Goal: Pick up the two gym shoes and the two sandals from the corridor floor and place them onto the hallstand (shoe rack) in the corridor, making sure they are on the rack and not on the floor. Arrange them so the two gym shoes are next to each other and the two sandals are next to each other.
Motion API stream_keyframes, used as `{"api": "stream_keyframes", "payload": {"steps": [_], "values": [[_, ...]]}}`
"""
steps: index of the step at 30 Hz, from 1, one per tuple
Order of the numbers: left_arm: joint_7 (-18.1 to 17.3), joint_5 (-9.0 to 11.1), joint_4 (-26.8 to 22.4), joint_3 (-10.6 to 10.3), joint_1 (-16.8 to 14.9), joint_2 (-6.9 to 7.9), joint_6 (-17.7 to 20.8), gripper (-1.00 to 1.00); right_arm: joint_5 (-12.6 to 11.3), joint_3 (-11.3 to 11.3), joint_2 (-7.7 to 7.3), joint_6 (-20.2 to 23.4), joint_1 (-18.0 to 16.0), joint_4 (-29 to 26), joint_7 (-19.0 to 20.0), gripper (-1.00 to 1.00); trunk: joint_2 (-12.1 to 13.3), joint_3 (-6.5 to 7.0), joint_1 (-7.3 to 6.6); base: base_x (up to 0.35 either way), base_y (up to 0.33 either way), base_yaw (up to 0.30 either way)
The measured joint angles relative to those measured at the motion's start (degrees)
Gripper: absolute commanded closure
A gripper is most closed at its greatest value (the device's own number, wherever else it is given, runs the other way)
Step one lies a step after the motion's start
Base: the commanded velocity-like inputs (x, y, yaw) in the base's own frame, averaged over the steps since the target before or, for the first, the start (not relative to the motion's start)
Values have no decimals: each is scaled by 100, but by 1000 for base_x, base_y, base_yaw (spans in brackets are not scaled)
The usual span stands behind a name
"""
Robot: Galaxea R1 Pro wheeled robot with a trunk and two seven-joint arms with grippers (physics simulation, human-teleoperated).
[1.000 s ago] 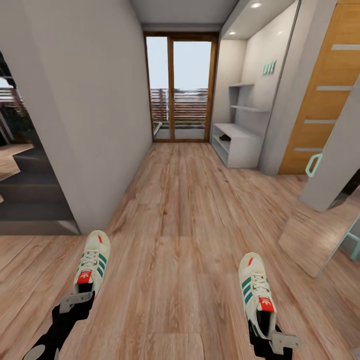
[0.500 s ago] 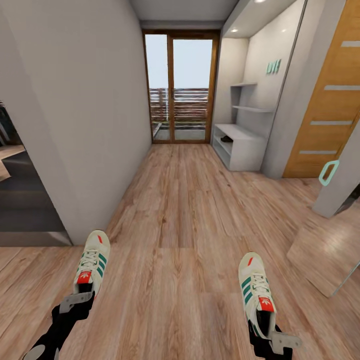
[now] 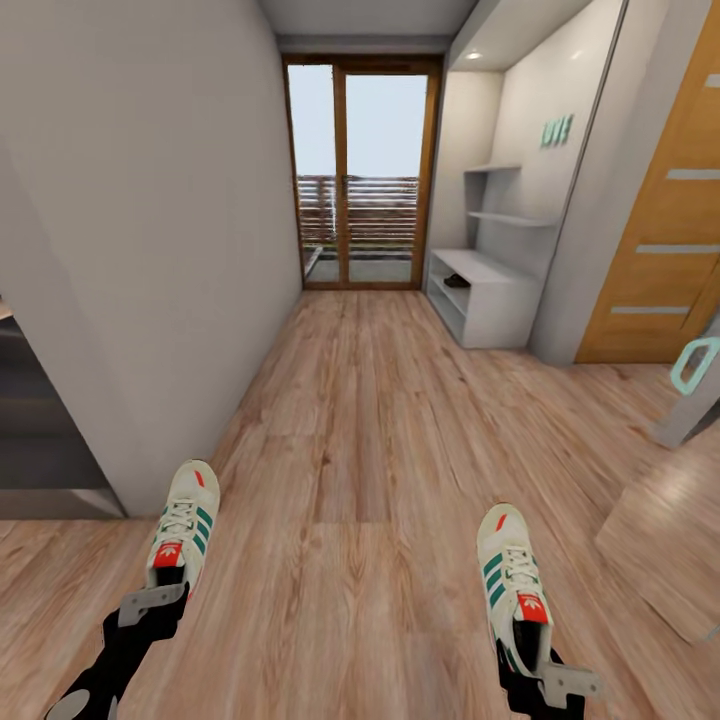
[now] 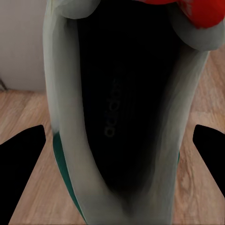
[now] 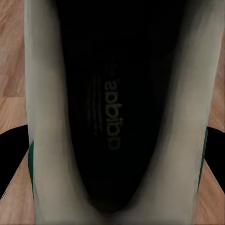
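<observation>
Each of my grippers holds one cream-white gym shoe with green stripes above the wood-plank corridor floor [image 3: 360, 400]. My left gripper [image 3: 158, 598] is shut on the heel of the left gym shoe [image 3: 185, 525]. My right gripper [image 3: 545, 672] is shut on the heel of the right gym shoe [image 3: 510, 570]. The left wrist view looks into the dark inside of its gym shoe [image 4: 117, 117] between black fingers [image 4: 23, 164]. The right wrist view looks into the other gym shoe [image 5: 112, 117]. The pale hallstand [image 3: 495, 310] stands far ahead on the right. A small dark brown shape [image 3: 456, 281], perhaps a sandal, lies on it.
A grey wall [image 3: 150, 250] runs along my left, with a dark opening [image 3: 40, 420] beside it. Glass balcony doors [image 3: 360, 175] close the corridor's far end. A wooden door [image 3: 665, 230] and a mirrored panel with a teal handle [image 3: 693, 365] stand on the right.
The whole view has shifted: the camera has moved forward along the corridor, so the walls and hallstand look nearer. Both grippers still hold their shoes in the same places.
</observation>
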Motion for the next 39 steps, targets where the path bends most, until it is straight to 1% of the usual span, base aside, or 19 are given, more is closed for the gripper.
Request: {"api": "stream_keyframes", "payload": {"steps": [39], "values": [[-2, -1, 0, -7, 0, 0, 0, 100, 14, 1, -20, 8, 0, 31, 19, 100, 0, 0, 0, 339, 0, 0]]}}
